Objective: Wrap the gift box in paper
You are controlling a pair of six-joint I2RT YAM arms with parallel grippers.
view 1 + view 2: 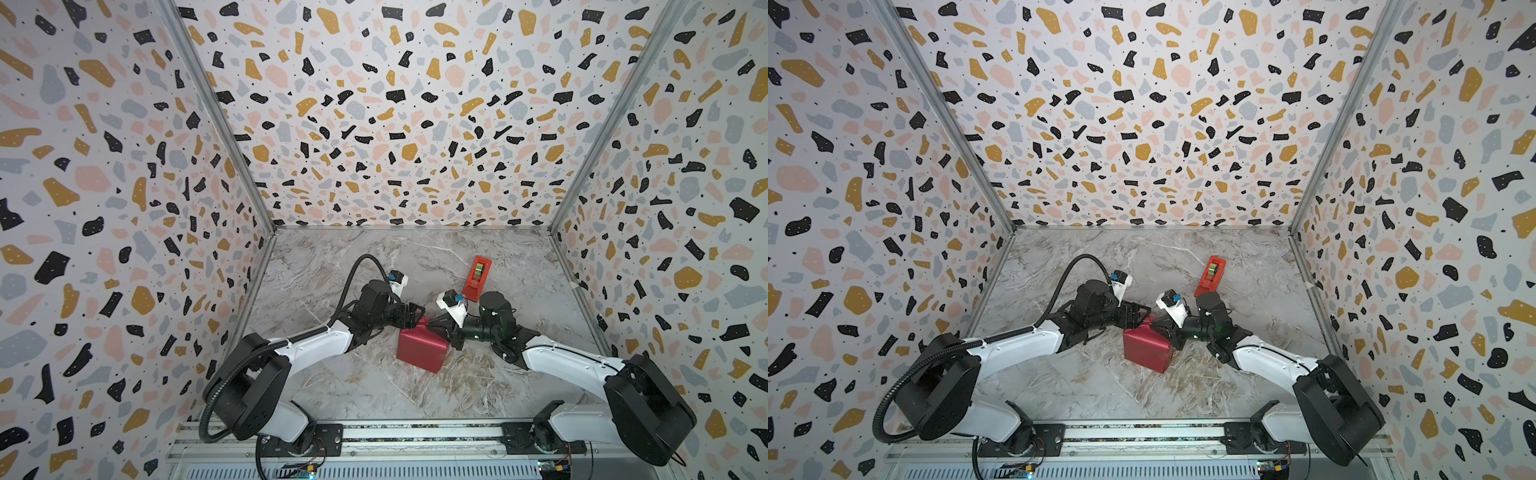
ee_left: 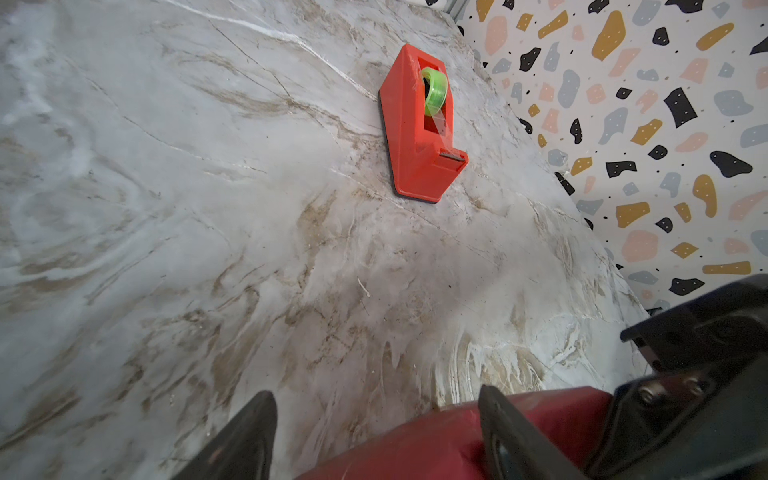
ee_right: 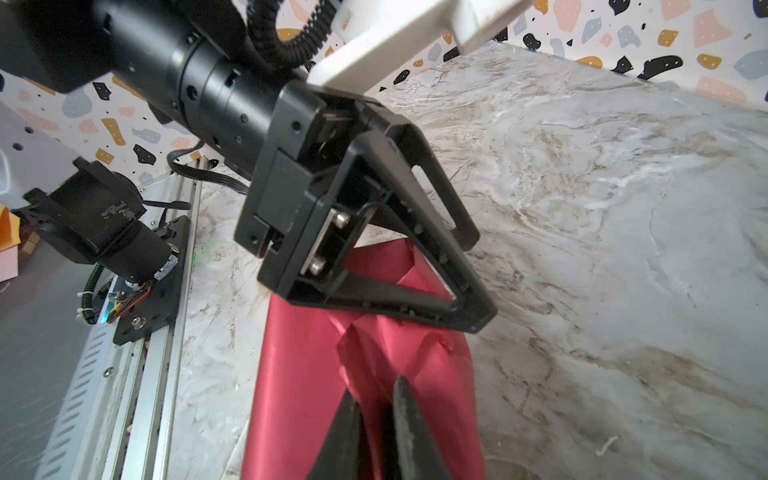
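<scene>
The paper (image 1: 419,349) (image 1: 1148,347) is crimson and folded round the gift box, which is hidden inside it; the parcel stands mid-table. My left gripper (image 1: 417,313) (image 2: 376,415) is open at the parcel's far top corner, one finger over the paper (image 2: 436,449), the other over bare table. My right gripper (image 1: 436,327) (image 3: 374,399) is at the parcel's right end with its jaws nearly together. A raised, creased fold of the paper (image 3: 361,353) is pinched between them. In the right wrist view the left gripper (image 3: 476,280) hangs just above the parcel's far end.
A red-orange tape dispenser (image 1: 476,277) (image 1: 1210,276) (image 2: 415,137) with a green roll stands behind the right arm, towards the back right. Patterned walls (image 1: 124,208) close in the marble table (image 1: 332,374) on three sides. A metal rail (image 1: 374,434) carries both arm bases at the front.
</scene>
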